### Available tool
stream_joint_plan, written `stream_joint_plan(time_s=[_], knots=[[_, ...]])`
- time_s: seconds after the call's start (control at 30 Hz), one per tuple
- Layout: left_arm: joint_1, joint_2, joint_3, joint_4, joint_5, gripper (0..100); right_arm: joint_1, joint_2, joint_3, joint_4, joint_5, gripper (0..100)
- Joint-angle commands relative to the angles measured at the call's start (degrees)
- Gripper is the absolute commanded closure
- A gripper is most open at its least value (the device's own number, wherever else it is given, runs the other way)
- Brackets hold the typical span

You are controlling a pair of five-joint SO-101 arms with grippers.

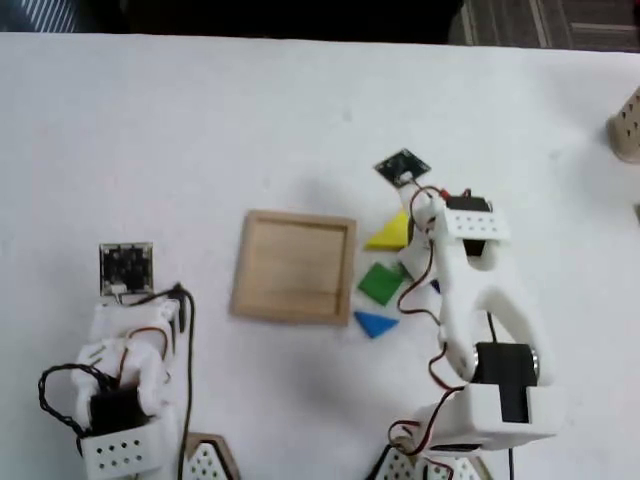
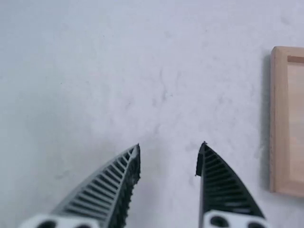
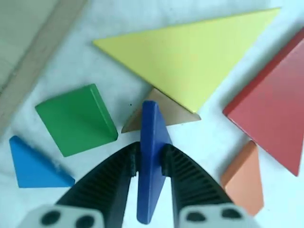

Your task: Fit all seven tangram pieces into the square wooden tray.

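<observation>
Tray (image 1: 295, 265) has nothing in it, so I count zero of seven placed. My right pincer (image 3: 151, 153) is squeezed down narrow on the dark blue piece (image 3: 152, 121), which stands on edge between the jaws. I can't tell if it's off the tabletop (image 2: 95, 71) or not.

The other six lie loose around that pincer. The tan triangle (image 3: 166, 111) is just past the tips, up against the big yellow triangle (image 3: 190, 57) beyond it. The green square (image 3: 73, 118) and light blue triangle (image 3: 33, 164) sit off one flank, on the tray side. The red piece (image 3: 275, 123) and orange piece (image 3: 244, 178) sit off the other.

My left pincer (image 2: 171, 144) is spread wide with nothing in it, hanging over bare tabletop with the tray's edge just off to one side.

So basically everything's left: get blue over and flat in the tray, then the other six.
</observation>
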Motion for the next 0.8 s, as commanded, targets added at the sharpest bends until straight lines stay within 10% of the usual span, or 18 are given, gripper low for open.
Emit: stream_joint_plan(time_s=[0.0,0.27,0.77], knots=[[-0.7,-0.6,-0.2,-1.8,0.0,79,-1.2,-1.8,-2.6,6.4,0.1,98.1],[-0.7,-0.6,-0.2,-1.8,0.0,79,-11.7,-9.6,-11.7,20.8,-11.3,98.1],[-0.7,-0.6,-0.2,-1.8,0.1,79,-32.7,6.8,-25.1,15.7,-28.0,98.1]])
